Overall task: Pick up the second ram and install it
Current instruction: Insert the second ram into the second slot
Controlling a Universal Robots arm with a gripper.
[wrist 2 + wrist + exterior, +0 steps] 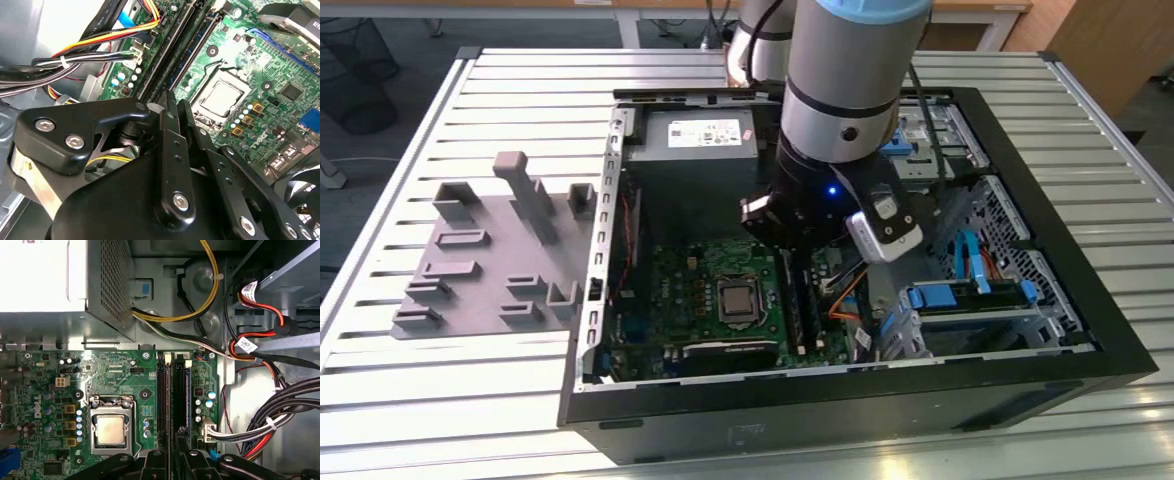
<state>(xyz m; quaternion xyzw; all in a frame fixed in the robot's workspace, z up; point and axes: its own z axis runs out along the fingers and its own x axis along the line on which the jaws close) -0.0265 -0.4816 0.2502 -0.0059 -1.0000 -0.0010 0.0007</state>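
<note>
Slatted metal worktop point(494, 400) carries, at the exterior view's left, a grey fixture point(487, 255). Beside it we see an open case point(854, 390) with the board point(720, 300) and its socket point(738, 300). Our hand point(171, 102) sits low over the slots point(172, 395), fingers point(172, 145) pressed close together, pinching nothing we can make out. The ram point(180, 390) stands seated in a slot, just beside the hand's tips, with cables point(265, 425) further right.
</note>
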